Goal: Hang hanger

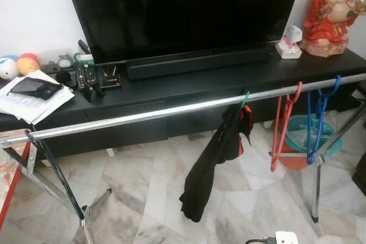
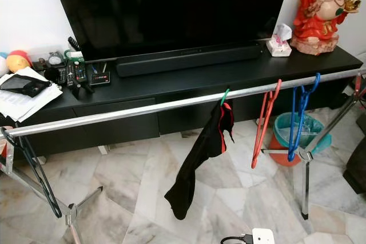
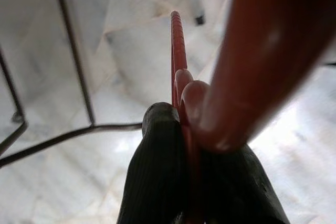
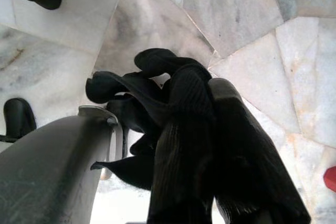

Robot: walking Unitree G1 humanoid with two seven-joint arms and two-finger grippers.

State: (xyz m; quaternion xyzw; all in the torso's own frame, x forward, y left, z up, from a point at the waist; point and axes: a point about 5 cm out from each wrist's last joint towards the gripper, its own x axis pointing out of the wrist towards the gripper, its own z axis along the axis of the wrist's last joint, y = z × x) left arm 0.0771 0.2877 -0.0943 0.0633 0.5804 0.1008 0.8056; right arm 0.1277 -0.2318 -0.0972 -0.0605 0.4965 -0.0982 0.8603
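Note:
A silver clothes rail [image 1: 171,110] runs across in front of me. On it hang a green hanger [image 1: 246,98] carrying a black and red garment [image 1: 211,164], a bare red hanger [image 1: 281,130] and a blue hanger [image 1: 314,124]. A thin black hanger [image 1: 54,175] hangs at the rail's left end. In the left wrist view my left gripper [image 3: 191,129] is shut on another red hanger [image 3: 178,51], well above the marble floor. My right gripper [image 4: 207,85] is shut, with folds of black cloth [image 4: 131,93] bunched at its fingertips.
Behind the rail stands a black TV console [image 1: 229,81] with a large TV [image 1: 183,10], a soundbar [image 1: 200,61], papers [image 1: 34,98] and a red statue [image 1: 331,15]. A teal bin [image 1: 303,132] sits by the rack's right leg [image 1: 314,187]. A white adapter [image 1: 286,237] lies on the floor.

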